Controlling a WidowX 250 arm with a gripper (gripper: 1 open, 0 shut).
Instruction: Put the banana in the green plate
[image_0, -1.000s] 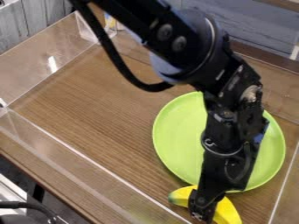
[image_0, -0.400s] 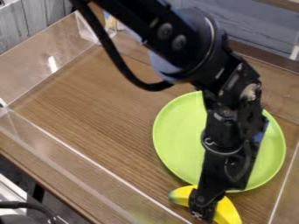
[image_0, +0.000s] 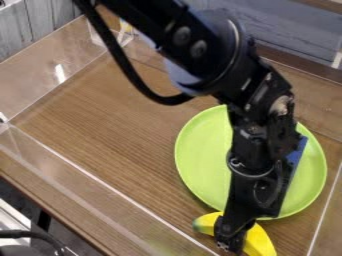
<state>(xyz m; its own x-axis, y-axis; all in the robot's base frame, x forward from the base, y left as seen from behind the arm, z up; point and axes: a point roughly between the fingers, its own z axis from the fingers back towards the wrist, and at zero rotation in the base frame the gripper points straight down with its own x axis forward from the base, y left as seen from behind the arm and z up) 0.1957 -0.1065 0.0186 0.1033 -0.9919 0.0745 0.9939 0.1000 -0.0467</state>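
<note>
The banana (image_0: 254, 242), small and bright yellow, lies on the wooden table at the bottom of the view, just in front of the green plate's near rim. The green plate (image_0: 203, 160) is a large lime-green disc at the right, partly covered by the black arm. My gripper (image_0: 233, 233) points straight down over the banana, its black fingers standing wide around the fruit's middle and low to the table. I cannot see whether the pads touch the banana.
A blue block (image_0: 298, 150) peeks out behind the arm on the plate's far right side. Clear acrylic walls (image_0: 54, 70) fence the wooden table (image_0: 107, 130) on the left and front. The arm's upper links cross the top of the view.
</note>
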